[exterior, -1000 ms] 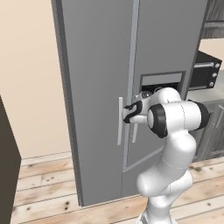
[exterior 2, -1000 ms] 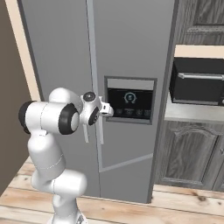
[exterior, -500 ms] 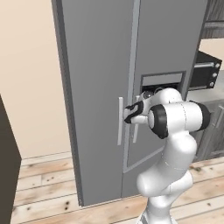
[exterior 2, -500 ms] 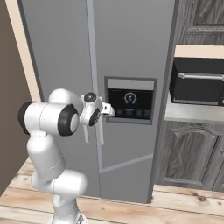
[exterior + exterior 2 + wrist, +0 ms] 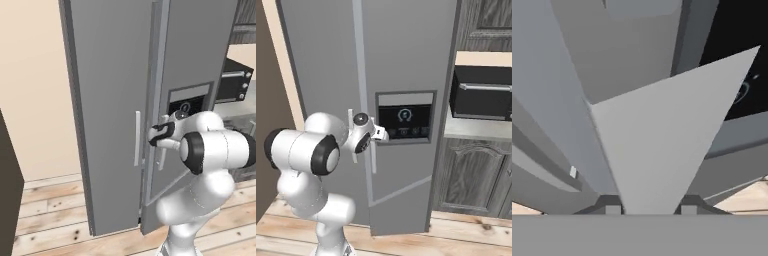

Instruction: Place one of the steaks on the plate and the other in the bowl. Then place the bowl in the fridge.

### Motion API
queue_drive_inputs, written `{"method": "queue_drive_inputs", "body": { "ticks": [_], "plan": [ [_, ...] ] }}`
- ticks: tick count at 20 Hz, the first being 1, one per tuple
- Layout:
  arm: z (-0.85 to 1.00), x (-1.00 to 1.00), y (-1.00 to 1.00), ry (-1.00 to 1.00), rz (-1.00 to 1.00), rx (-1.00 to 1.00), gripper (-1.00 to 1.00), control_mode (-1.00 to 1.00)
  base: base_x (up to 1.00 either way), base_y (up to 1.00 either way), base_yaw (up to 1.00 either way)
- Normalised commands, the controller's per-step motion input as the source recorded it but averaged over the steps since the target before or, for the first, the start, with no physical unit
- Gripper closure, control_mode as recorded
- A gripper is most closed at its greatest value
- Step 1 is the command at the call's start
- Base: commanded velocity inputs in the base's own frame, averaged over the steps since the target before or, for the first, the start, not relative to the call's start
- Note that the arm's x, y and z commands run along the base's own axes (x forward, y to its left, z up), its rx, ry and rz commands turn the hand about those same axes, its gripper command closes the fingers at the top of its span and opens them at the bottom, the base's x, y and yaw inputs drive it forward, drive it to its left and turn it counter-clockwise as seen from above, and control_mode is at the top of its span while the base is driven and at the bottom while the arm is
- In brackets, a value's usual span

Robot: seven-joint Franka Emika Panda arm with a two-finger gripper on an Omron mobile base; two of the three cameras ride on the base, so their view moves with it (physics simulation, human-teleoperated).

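1 door of the fridge (image 5: 115,100) now swings ajar, its handle (image 5: 647,150) clenched in the gripper (image 5: 647,210), clearing the bowl's way.

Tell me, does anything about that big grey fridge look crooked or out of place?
Yes: the fridge has its right door ajar, swung slightly out of line with the left one. The gripper straddles that door's handle.

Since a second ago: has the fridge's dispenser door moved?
Yes. The dispenser door has swung outward: its handle sits farther from the other door's handle, with the tool clamped on it.
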Motion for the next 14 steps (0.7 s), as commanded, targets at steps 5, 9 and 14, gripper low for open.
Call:
{"method": "queue_drive_inputs", "body": {
  "ticks": [5, 9, 14],
  "plan": [
    [0.03, -0.63, -0.49, 0.0, 0.11, 0.17, 1.0, -1.0, 0.0, 0.0, 0.0],
    [0.01, -0.67, -0.38, -0.02, 0.13, 0.11, 1.0, -1.0, 0.0, 0.0, 0.0],
    [0.27, -0.56, -0.31, 0.0, 0.14, 0.11, 1.0, -1.0, 0.0, 0.0, 0.0]
  ]
}}
